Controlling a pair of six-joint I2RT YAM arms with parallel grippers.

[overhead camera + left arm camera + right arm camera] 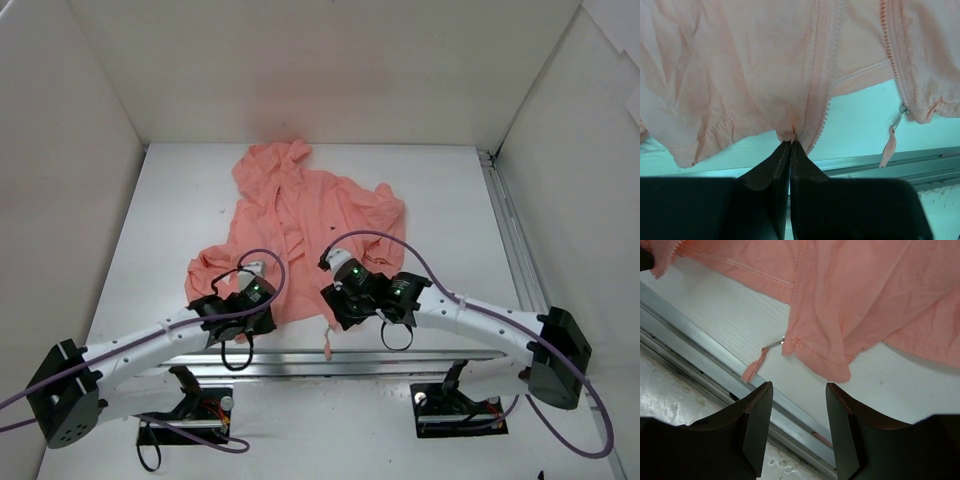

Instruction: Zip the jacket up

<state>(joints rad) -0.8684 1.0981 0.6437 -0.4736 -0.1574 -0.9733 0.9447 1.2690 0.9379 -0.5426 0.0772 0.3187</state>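
Pinching the jacket [715,75] hem, the left gripper [790,145] anchored it; the right gripper [799,387], jaws apart, needed centring over the pull [755,365].

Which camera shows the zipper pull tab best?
Right wrist: the pull tab lies sharp and unblocked at the jacket hem. Left wrist shows it off to the right; the top view, only a tiny strip.

Jacket [300,225] mid-counter [440,220]; left hand [791,144] on hem at 7 o'clock, right hand [799,386] at 5 o'clock, rail [300,360] at 6 o'clock.
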